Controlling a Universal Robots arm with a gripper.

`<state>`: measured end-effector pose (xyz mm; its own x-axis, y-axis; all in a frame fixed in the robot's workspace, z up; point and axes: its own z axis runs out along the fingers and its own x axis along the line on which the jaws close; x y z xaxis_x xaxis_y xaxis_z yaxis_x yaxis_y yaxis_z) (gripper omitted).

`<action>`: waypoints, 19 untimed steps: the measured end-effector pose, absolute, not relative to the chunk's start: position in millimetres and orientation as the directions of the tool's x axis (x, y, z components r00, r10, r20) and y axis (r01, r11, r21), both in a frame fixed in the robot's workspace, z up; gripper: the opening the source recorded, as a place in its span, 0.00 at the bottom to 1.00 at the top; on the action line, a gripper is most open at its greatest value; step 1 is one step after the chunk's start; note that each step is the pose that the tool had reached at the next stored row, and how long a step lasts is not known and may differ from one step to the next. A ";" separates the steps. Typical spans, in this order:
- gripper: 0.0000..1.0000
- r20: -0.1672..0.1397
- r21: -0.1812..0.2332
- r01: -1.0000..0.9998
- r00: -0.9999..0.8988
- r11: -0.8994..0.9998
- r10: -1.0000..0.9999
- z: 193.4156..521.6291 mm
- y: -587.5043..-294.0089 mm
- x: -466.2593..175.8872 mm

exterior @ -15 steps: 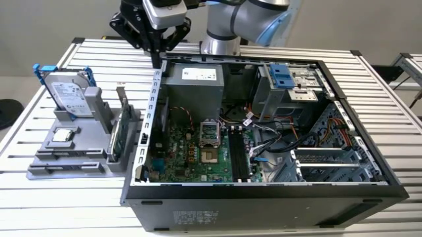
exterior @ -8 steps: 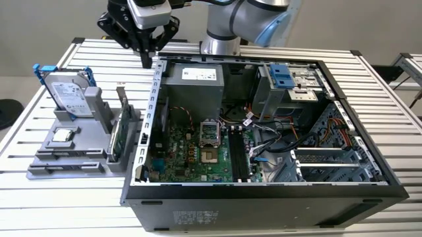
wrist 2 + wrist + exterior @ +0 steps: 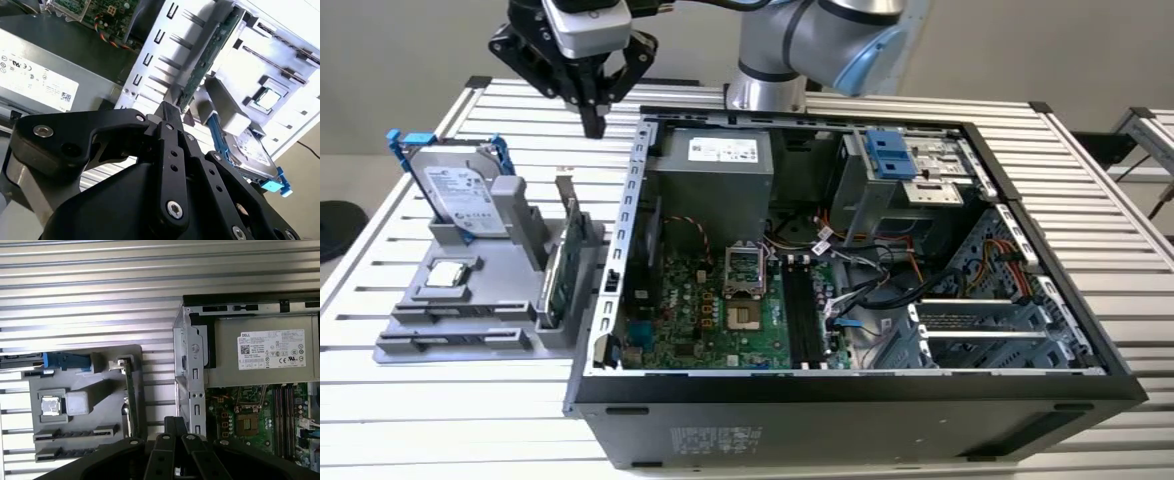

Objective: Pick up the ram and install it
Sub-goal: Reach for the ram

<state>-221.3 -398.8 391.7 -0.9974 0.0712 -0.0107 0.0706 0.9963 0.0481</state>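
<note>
- Exterior view: the gripper hangs fingers-down over the slatted table, just beside the far corner of the open computer case on the exterior view's left; its fingers meet in a single tip with nothing between them.
- The gray holder sits at the exterior view's left of the case; the hard drive stands upright at its far end; the processor chip lies flat in the middle; the green card stands on edge along the side nearest the case.
- The ram shows as a thin dark strip, edge-on, in a slot at the holder's near end; it is well apart from the gripper and untouched.
- In the case, the power supply lies beyond the motherboard.
- Second wrist view: the gripper has its black fingers pressed together, tip free in the air and holding nothing; beyond the tip lie the green card, the processor chip and the hard drive.
- First wrist view: the gripper has its jaws closed, the tip over the gap between holder and case wall; the ram sits in its slot in the gray holder, beside the processor chip; the green card lies between the ram and the case.
</note>
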 end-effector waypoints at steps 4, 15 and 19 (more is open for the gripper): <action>0.00 -0.009 0.048 0.071 -0.997 0.996 0.071 391.6 -398.8 -232.6; 0.00 -0.003 0.048 0.071 -0.997 0.996 0.071 391.4 -399.0 -264.3; 0.00 0.000 0.047 0.071 -0.997 0.996 0.071 391.4 -399.1 -276.0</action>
<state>-276.0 -399.1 391.4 -0.9975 0.0712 -0.0003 0.0711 0.9963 0.0474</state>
